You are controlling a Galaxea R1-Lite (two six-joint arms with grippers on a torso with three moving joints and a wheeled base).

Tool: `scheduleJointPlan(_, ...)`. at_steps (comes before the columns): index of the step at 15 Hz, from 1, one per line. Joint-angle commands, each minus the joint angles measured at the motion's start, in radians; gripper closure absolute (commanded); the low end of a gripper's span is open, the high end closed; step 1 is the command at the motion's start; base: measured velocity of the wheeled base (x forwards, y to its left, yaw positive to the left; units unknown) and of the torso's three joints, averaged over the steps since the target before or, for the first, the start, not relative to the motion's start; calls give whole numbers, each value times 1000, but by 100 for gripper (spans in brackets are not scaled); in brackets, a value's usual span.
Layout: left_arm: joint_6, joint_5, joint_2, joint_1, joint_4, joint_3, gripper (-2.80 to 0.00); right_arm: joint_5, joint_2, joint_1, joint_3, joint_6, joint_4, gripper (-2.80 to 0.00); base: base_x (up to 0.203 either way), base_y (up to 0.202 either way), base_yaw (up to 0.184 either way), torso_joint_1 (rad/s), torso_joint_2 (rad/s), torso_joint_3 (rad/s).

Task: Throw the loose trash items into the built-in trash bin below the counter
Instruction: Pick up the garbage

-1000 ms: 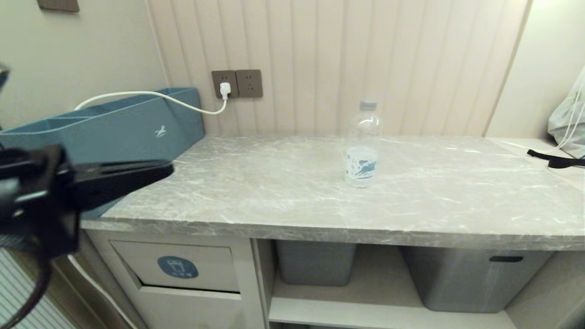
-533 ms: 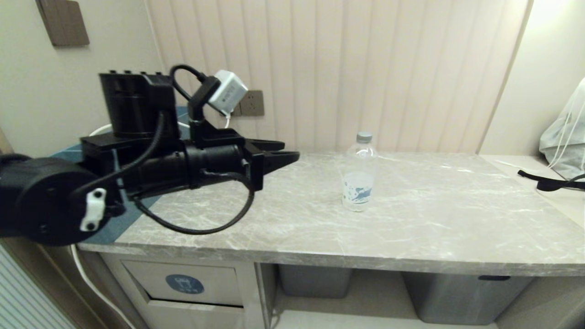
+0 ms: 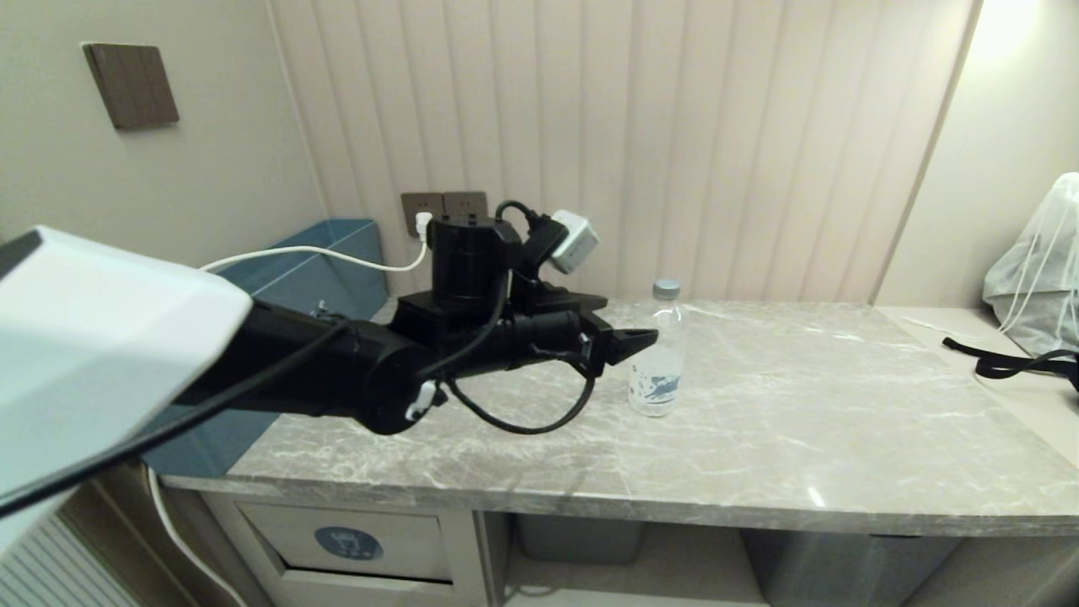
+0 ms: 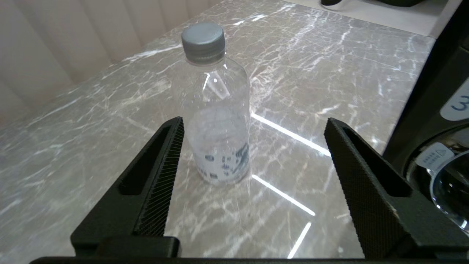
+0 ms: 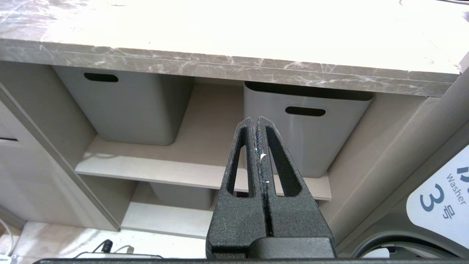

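Step in hand: approach to the water bottle (image 3: 657, 358); the left pincer (image 4: 253, 146) is lined up on it, level above the table (image 3: 759, 438), nothing gripped.
Bottle: stands upright on the grey marble table, about midway between the back wall and the front edge, grey cap on, printed label low on its body; only this one shows.
Left pincer: jaws spread wide and empty; in the left wrist view the bottle sits beyond the fingertips, closer to one finger than the other, touching neither.
Next move, as I judge it: ease forward until the body is between the pads, centre it, then close on the clear body above the label; the light bottle could tip if one finger nudges it first.
Trash bin (image 3: 350, 544): flap with blue icon below the table's left end, shut.
Right pincer (image 5: 259, 126): pressed closed, empty, low before the grey tubs (image 5: 307, 135).
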Motion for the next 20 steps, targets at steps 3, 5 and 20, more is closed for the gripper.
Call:
scheduleJointPlan(3,1,24,205,-29,-33,-161,-280,0,0,0,0,-1,1,0,0,0,0,0,0,0)
scheduleJointPlan(5,1,51,281,-40,-39,-253,-280,0,0,0,0,-1,1,0,0,0,0,0,0,0)
scheduleJointPlan(20,-80,144,551,-45,-74,-560,0,0,0,0,0,-1,1,0,0,0,0,0,0,0)
